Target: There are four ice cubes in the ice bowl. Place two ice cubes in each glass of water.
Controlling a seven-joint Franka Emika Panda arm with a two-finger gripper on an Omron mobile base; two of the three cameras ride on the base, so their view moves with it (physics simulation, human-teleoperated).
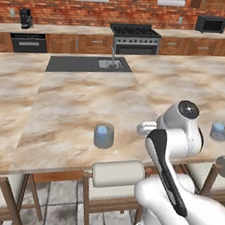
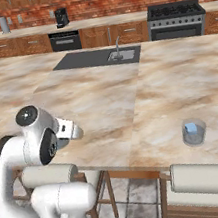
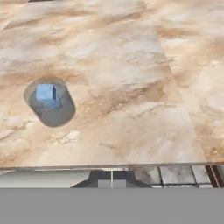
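Marble counter (image 3: pixel 131 87), bearing glass of water (image 3: pixel 50 103) with ice cubes (image 3: pixel 46 94); gripper (image 3: pixel 112 180) pinched together, holding nothing.

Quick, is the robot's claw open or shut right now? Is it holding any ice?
Claw: shut, its two tips pressed together, nothing between them. It holds no ice; two ice cubes sit in the glass of water on the counter.

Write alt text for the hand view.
A clear glass of water with light-blue ice in it stands on a tan marble counter, left of centre. The shut gripper sits at the bottom, above the counter's near edge.
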